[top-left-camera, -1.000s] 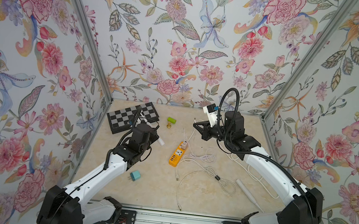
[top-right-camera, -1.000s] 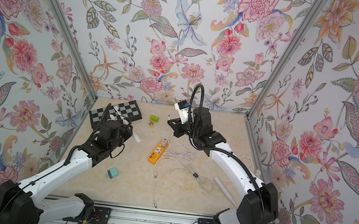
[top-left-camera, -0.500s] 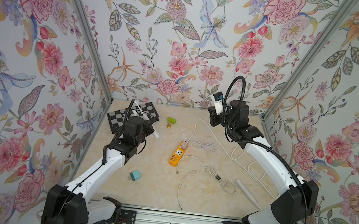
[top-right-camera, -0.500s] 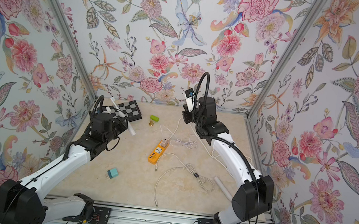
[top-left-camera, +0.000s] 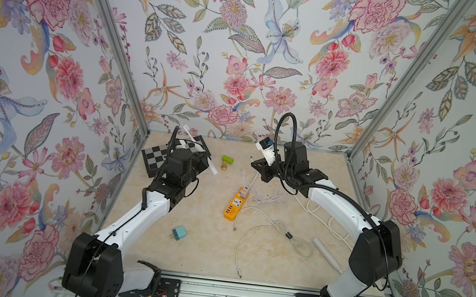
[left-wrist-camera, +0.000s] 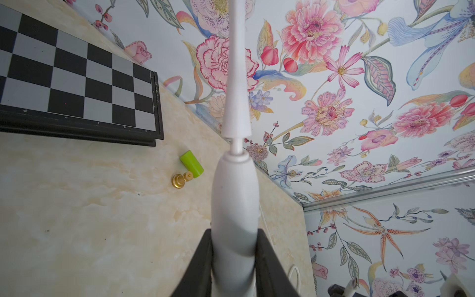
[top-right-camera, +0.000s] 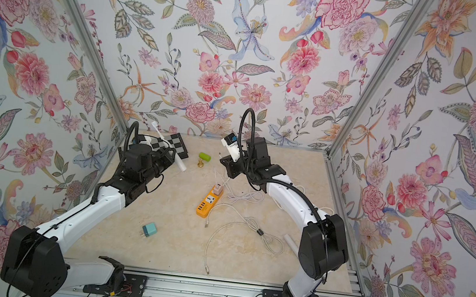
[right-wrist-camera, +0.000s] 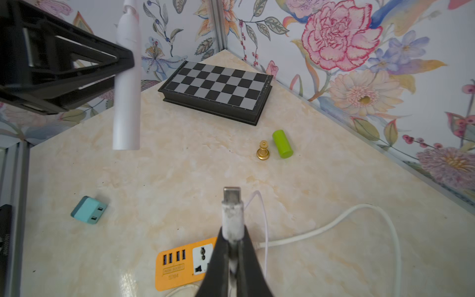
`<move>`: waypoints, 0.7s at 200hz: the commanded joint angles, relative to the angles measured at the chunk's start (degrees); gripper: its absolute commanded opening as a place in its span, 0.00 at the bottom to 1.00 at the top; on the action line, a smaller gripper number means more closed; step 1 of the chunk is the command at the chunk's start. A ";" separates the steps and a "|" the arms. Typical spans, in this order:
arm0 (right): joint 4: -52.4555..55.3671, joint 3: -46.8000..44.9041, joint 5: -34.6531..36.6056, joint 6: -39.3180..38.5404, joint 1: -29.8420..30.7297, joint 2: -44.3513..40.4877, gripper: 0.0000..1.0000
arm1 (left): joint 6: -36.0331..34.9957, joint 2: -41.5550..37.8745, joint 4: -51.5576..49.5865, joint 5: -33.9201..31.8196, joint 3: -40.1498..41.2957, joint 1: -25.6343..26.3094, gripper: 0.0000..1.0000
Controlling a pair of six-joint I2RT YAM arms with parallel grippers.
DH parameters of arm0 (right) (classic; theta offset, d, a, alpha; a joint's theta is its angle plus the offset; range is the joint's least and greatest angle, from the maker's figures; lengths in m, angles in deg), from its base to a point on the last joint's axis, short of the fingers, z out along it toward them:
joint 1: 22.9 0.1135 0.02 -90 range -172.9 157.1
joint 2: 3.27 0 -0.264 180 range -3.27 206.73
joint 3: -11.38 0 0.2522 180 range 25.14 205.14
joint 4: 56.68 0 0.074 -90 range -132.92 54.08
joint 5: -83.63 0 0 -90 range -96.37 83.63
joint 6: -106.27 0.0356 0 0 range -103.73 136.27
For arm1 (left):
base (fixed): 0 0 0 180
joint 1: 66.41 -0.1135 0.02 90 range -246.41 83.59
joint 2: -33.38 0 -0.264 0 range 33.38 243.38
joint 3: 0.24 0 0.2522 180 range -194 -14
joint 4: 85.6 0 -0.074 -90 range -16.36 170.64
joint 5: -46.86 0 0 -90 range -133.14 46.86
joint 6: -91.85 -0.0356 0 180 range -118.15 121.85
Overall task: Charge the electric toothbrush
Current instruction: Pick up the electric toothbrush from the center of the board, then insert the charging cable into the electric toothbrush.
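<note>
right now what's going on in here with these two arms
The left end effector grips a white electric toothbrush, lifted off the table. The right end effector is shut on the plug end of a white charging cable. Cable and brush are apart, not yet joined. An orange power strip lies on the table between the arms.

Bench notes, bystander items only. You have a closed chessboard (top-left-camera: pixel 154 158) lying flat in the far left corner of the table (top-left-camera: pixel 203 252). To its right, a green cylinder (top-left-camera: pixel 227 159) lies on its side, and a gold chess piece (top-left-camera: pixel 224 166) stands upright just beside it. A teal plug (top-left-camera: pixel 179 233) sits alone toward the front left. A white stick (top-left-camera: pixel 327 254) lies near the right edge; you cannot tell what it is. Floral wallpaper (top-left-camera: pixel 242 49) covers all three walls.
</note>
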 commanded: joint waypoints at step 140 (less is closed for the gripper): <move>-2.67 4.45 -5.94 13.59 9.05 7.51 0.00 | 10.14 0.62 9.80 0.84 -0.45 0.71 0.00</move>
